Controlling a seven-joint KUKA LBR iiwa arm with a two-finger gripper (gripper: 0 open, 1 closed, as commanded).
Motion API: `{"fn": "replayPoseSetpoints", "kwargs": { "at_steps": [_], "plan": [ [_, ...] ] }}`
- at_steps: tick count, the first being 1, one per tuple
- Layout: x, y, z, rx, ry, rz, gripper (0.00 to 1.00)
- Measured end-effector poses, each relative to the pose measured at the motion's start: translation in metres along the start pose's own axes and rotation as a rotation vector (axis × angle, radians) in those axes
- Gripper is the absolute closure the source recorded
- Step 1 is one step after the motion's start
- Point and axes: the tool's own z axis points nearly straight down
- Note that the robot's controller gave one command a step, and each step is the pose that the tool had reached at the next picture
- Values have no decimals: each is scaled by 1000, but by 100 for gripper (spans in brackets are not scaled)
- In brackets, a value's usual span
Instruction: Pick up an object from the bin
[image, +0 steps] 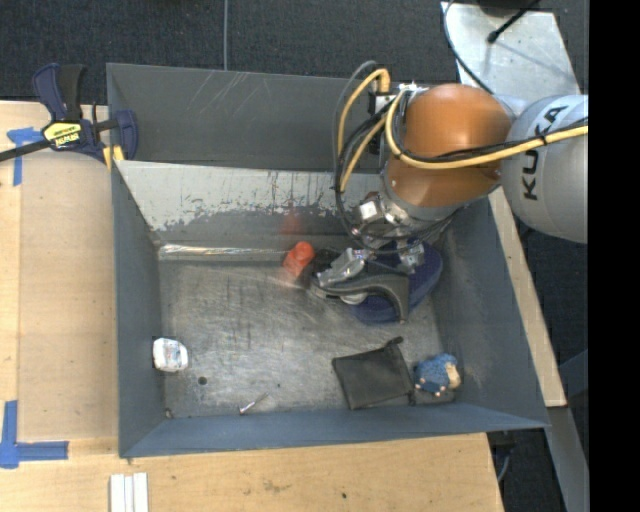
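Note:
My gripper (345, 280) is low in the bin's right half, its metal fingers reaching down to the left over a dark blue soft thing (425, 275) that lies under and behind it. A small red-orange object (298, 259) sits just left of the fingertips, near the back wall. Nothing shows clearly between the fingers, and how they stand is hidden by the wrist and the blue thing.
A flat black square piece (372, 378) lies at the front right, with a small blue and tan toy (438, 373) beside it. A crumpled white and blue item (170, 354) rests at the front left. A small screw (248, 405) lies near the front wall.

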Motion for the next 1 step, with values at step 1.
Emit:
{"fn": "replayPoseSetpoints", "kwargs": {
  "at_steps": [1],
  "plan": [
    [-5, 15, -23, -25, 7, 215, 0]
  ]
}}
